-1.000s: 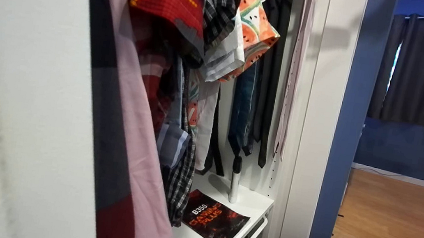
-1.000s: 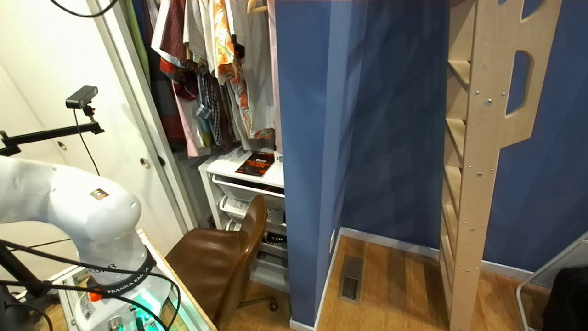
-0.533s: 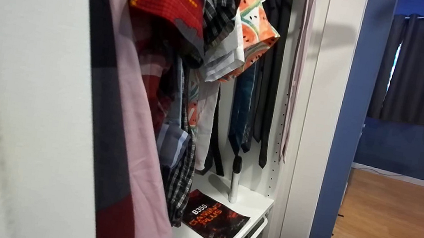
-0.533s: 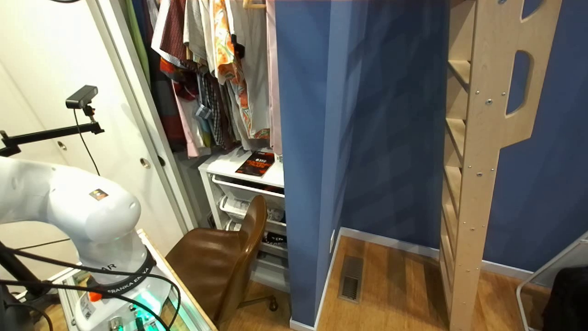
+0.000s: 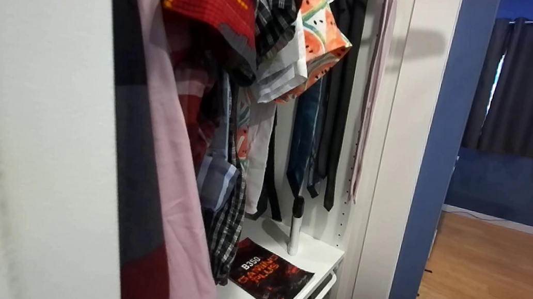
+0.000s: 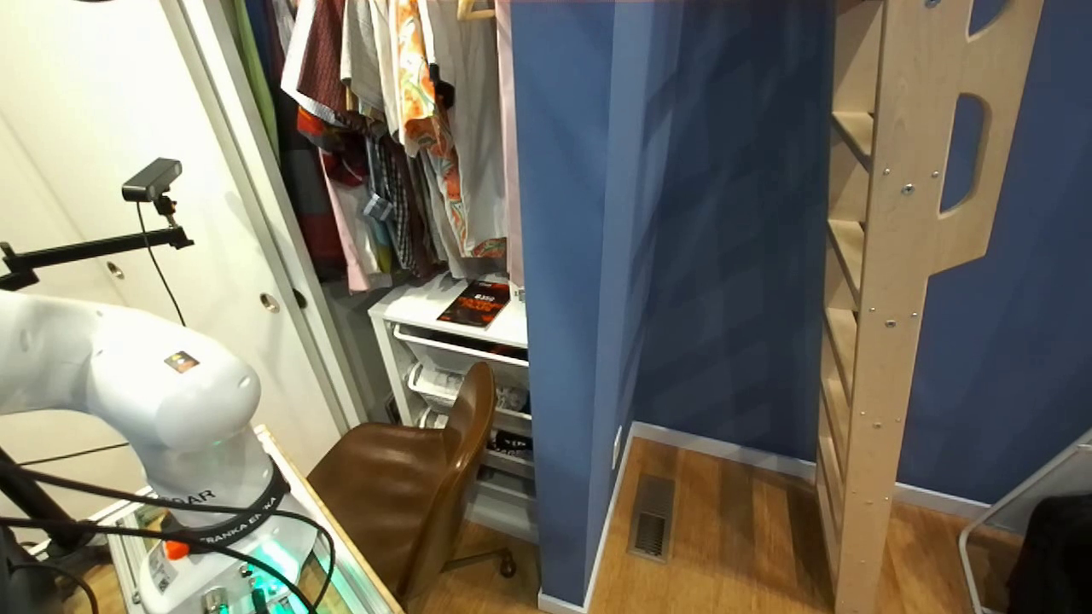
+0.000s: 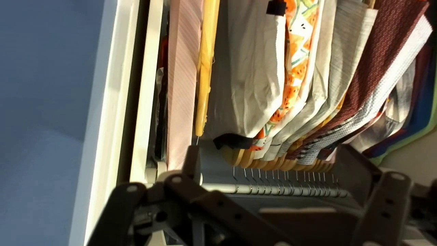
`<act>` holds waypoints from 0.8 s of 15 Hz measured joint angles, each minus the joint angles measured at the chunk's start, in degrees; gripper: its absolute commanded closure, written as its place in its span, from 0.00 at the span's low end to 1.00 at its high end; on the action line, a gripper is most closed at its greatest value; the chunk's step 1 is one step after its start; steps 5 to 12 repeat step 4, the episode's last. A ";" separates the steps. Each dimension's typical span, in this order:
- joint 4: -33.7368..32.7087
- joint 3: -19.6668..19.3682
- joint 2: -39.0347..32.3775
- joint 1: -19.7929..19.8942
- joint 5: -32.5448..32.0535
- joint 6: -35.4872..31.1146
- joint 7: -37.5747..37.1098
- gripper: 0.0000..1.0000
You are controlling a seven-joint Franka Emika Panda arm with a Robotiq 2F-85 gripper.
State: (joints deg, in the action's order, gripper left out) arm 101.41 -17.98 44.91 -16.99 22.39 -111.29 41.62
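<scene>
The yellow hanger (image 7: 205, 68) hangs at eleven o'clock from the jaws in the wrist view, just beside the pink cloth (image 7: 184, 85), and the jaws stand wide apart, holding nothing.

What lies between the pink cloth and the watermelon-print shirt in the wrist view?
The wrist view shows a wooden hanger beside the pink cloth, then a pale garment.

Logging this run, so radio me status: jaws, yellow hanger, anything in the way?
Jaws wide open, nothing clamped. Yellow hanger alongside pink fabric, near one jaw, contact unclear. Shirts packed on rail, possible snag.
</scene>
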 measured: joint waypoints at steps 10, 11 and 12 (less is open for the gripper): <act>-0.35 0.00 -0.14 0.15 -0.32 0.45 0.28 0.00; -0.35 0.00 -0.14 0.15 -0.32 0.45 0.28 0.00; -0.35 0.00 -0.14 0.15 -0.32 0.45 0.28 0.00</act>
